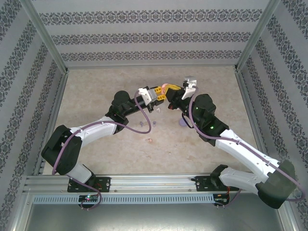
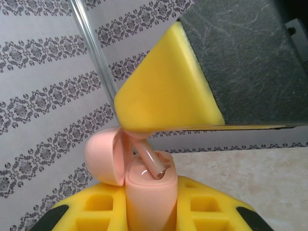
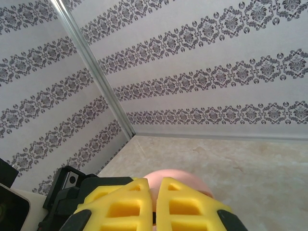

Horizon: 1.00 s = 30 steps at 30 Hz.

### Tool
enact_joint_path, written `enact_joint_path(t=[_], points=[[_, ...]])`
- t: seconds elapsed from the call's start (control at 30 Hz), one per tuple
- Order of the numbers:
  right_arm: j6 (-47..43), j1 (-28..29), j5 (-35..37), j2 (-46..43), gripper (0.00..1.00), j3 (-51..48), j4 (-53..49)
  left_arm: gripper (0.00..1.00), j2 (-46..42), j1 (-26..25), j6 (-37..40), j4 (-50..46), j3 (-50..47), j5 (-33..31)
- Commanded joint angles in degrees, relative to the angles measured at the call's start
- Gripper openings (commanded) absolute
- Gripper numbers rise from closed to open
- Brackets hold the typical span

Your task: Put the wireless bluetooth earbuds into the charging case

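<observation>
Seating likely needed straightening first: left fingers (image 2: 96,207) clamped the pink case (image 2: 149,192), lid (image 2: 103,156) open at 9 o'clock; right fingers (image 2: 159,91), nearly closed, pinched the pink earbud (image 2: 155,166), tilted toward 11 o'clock, at its mouth.

Robot lab test cell, aluminium frame (image 1: 154,184), wallpapered panels (image 1: 149,36)

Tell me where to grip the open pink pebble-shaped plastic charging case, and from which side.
Grip the pink charging case by its lower body, below the hinge, coming from the end opposite the mouth, as the left gripper does. Its lid hangs open sideways and the pink earbud goes in from above, so the top must stay free.
</observation>
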Motion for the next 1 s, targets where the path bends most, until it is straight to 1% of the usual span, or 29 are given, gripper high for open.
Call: enact_joint_path(t=[0.0,0.37,0.67,0.97], points=[[-0.86,0.21,1.6,-1.69,0.0,-1.94,-1.49,0.0,-0.41,-0.6,-0.2,2.02,2.02,-0.2],[-1.16,-0.11,1.58,-1.66,0.0,-2.82,-2.7,0.0,-1.16,-0.61,-0.04,2.07,1.94,-0.74],[-2.14,0.94,-1.5,-0.59,0.0,-3.32,-3.23,0.0,-0.82,-0.61,-2.06,2.85,2.8,-1.98],[-5.19,3.21,0.65,-0.92,0.0,-4.47,-4.21,0.0,-0.7,-0.66,-5.53,3.97,4.1,-3.33]])
